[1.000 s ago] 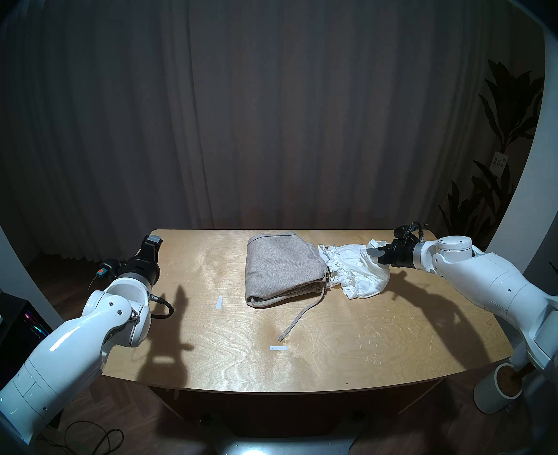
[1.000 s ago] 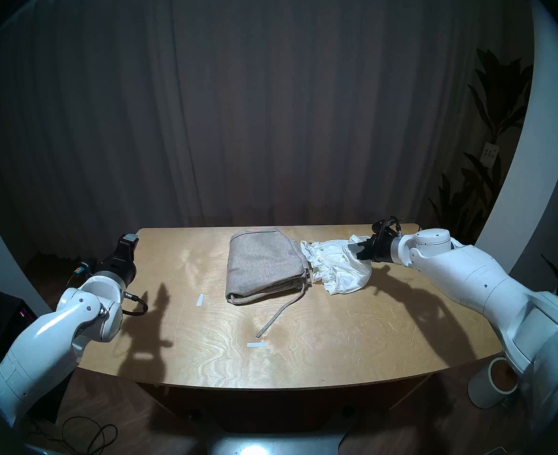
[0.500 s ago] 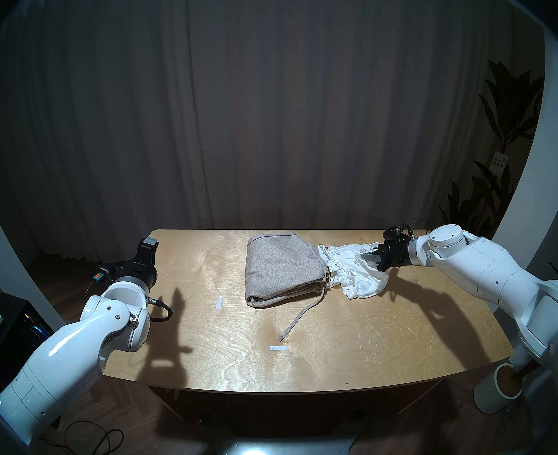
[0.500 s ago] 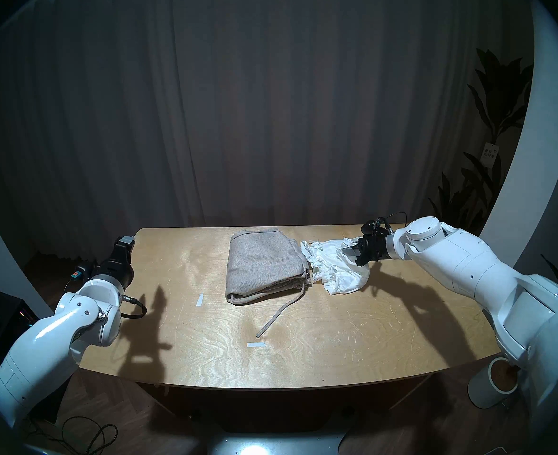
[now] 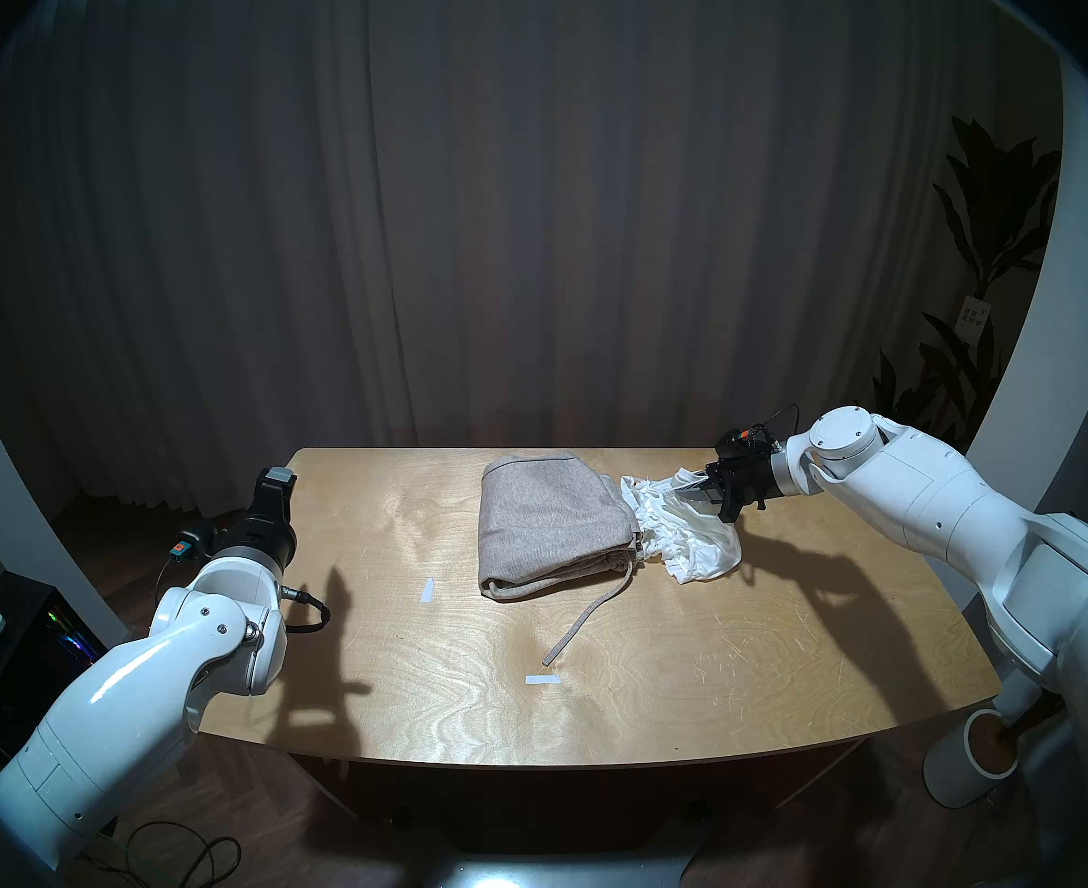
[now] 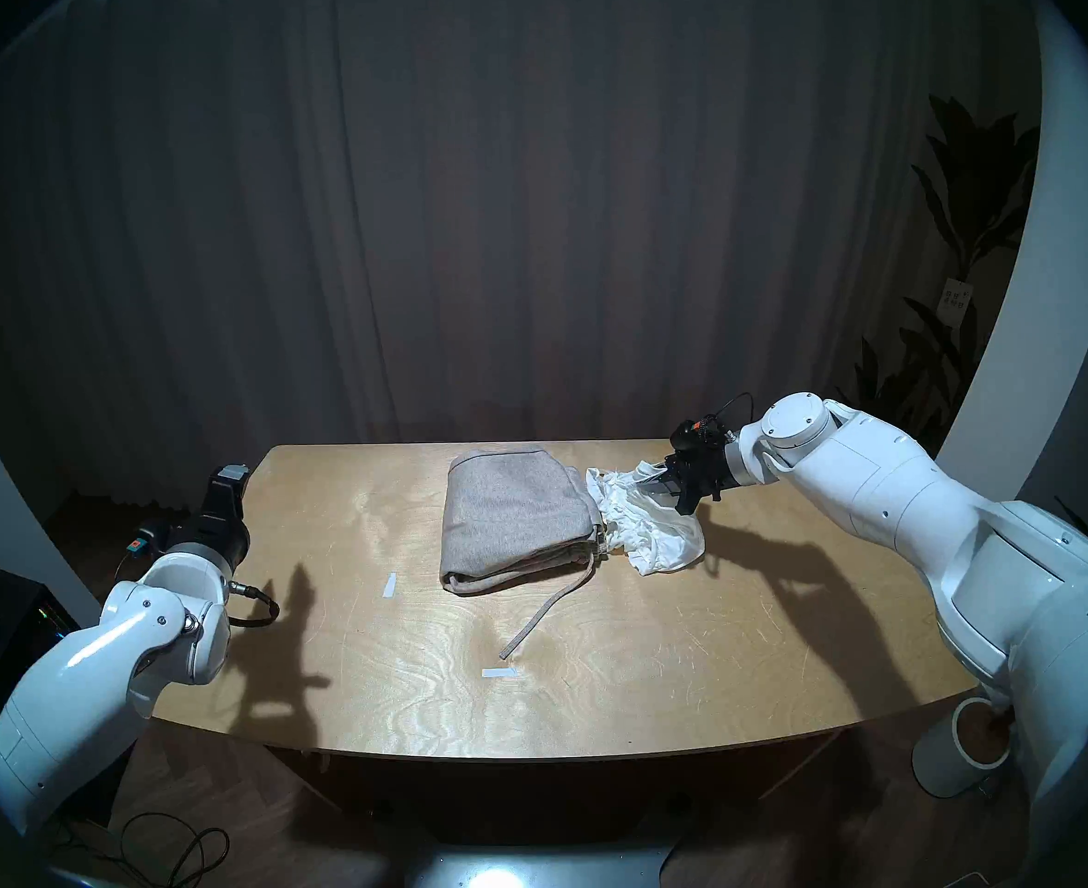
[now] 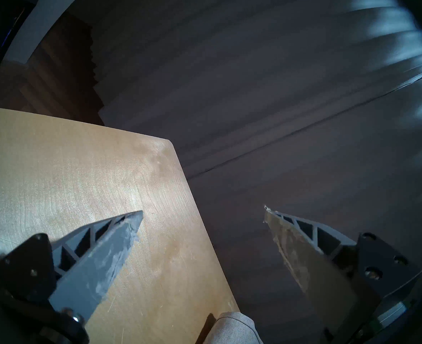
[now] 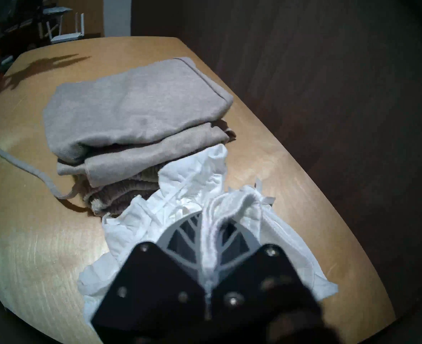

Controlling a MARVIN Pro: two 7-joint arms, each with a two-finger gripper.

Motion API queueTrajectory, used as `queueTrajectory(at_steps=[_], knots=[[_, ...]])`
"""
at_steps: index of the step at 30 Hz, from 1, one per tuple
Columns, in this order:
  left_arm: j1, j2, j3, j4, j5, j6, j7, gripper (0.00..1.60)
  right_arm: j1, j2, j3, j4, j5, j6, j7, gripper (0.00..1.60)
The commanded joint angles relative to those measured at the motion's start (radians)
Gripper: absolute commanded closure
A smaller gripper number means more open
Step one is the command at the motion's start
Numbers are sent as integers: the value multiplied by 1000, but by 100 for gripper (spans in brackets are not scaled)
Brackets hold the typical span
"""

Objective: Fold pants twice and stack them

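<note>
While the right tool (image 8: 211, 239) was clamped on the thin white ruffled shorts (image 5: 695, 541) (left tool (image 7: 202, 213) apart), folding them over seemingly came next, before stacking on the folded grey-beige knit pants (image 5: 551, 524).

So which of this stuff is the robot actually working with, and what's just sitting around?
Part of the job:
- grey pants, already folded on the table
- white shorts, pinched in the right claw
- left claw, open and empty

Just lying about:
- two tape strips on the table
- potted plant by the curtain
- white cylinder on the floor
</note>
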Motion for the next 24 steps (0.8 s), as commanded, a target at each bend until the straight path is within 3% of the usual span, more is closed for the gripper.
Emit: queueTrajectory(at_steps=[1, 13, 14, 15, 16, 17, 19, 24], knots=[[48, 8, -43, -38, 2, -40, -17, 0, 76, -63, -31, 36, -57, -95, 88, 160], [110, 0, -83, -60, -8, -75, -47, 0, 138, -120, -102, 152, -170, -245, 211, 160], [115, -1, -86, -61, -9, -76, -51, 0, 143, -125, -104, 164, -172, -251, 224, 141], [118, -1, -88, -62, -10, -77, -54, 0, 148, -127, -109, 167, -180, -260, 230, 94], [123, -1, -91, -63, -12, -78, -58, 0, 151, -133, -111, 177, -184, -270, 239, 28], [129, -2, -95, -64, -13, -80, -62, 0, 154, -138, -114, 186, -187, -270, 249, 10], [141, -3, -103, -67, -17, -84, -71, 0, 157, -146, -119, 202, -193, -296, 267, 0], [169, -7, -120, -74, -26, -94, -92, 0, 163, -152, -128, 205, -199, -328, 314, 0]])
